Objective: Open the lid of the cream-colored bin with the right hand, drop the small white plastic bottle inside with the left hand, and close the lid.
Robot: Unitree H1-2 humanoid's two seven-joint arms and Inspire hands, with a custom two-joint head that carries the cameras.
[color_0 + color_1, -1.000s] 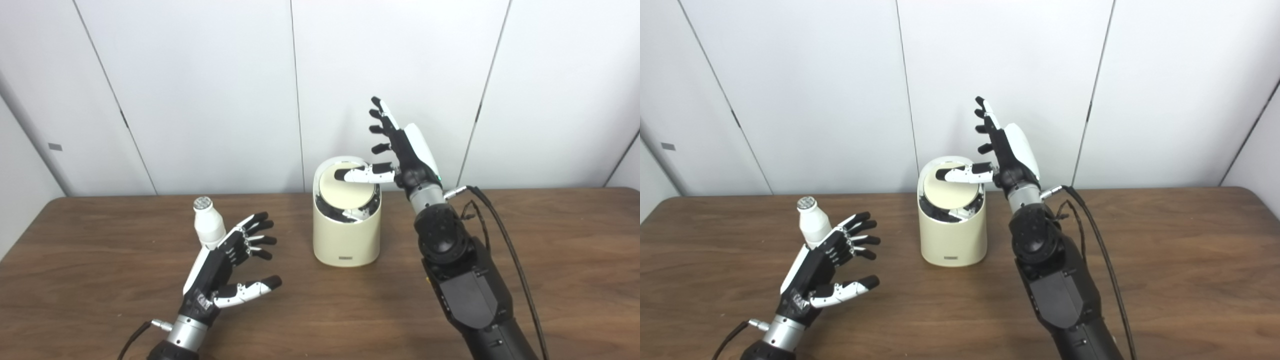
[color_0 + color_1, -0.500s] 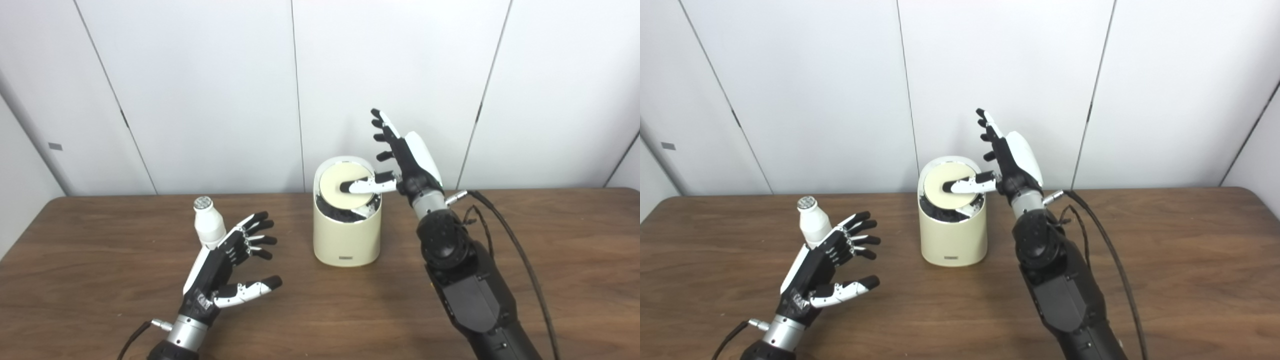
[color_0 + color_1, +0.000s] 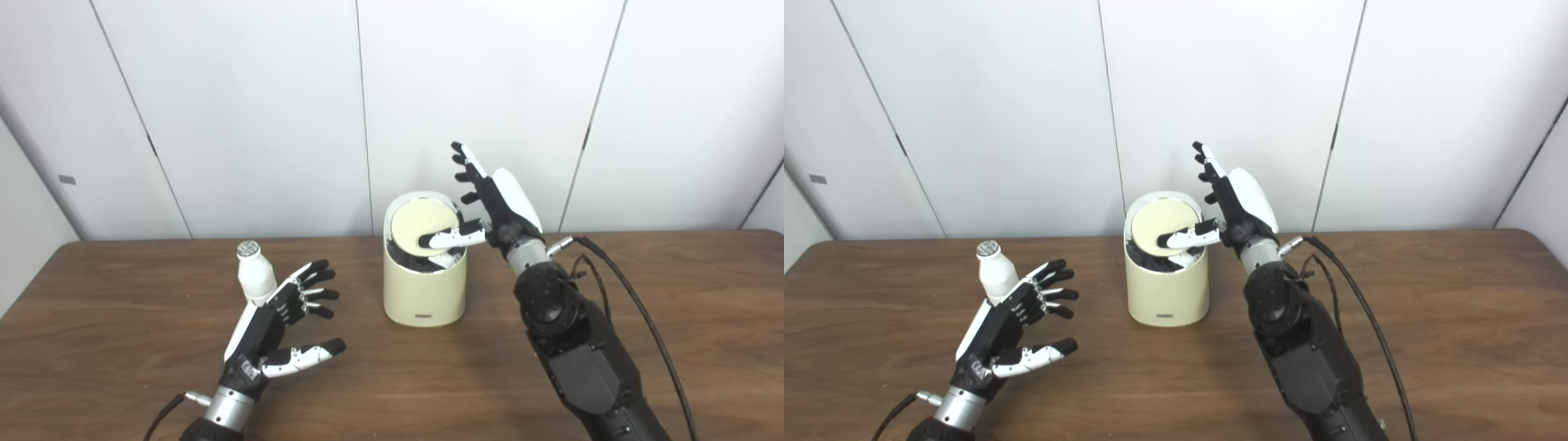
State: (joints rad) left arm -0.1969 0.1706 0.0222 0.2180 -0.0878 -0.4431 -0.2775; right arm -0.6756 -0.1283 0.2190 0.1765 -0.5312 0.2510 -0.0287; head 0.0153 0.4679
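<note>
The cream-colored bin [image 3: 424, 288] stands upright near the middle of the table [image 3: 122, 367], toward its back edge. Its round lid [image 3: 422, 225] is shut, and a dark glossy rim shows below it at the front. The right hand [image 3: 490, 208] is beside and above the bin's right rim, its thumb lying on the lower part of the lid and seemingly pressing on it; its other fingers [image 3: 462, 171] are spread and point up, gripping nothing. So the opening step looks to be under way but not finished. There is no gap yet for the bottle.

The small white plastic bottle [image 3: 255, 275] stands upright on the table, well left of the bin, cap up. The left hand [image 3: 275, 324] is just in front and right of it, palm turned toward the bin, fingers apart and holding nothing; whether its back touches the bottle I cannot tell.

Still to do, as I judge it: swing the lid open, grasp the bottle with the left hand, carry it over the opening, drop it in, then close the lid.
</note>
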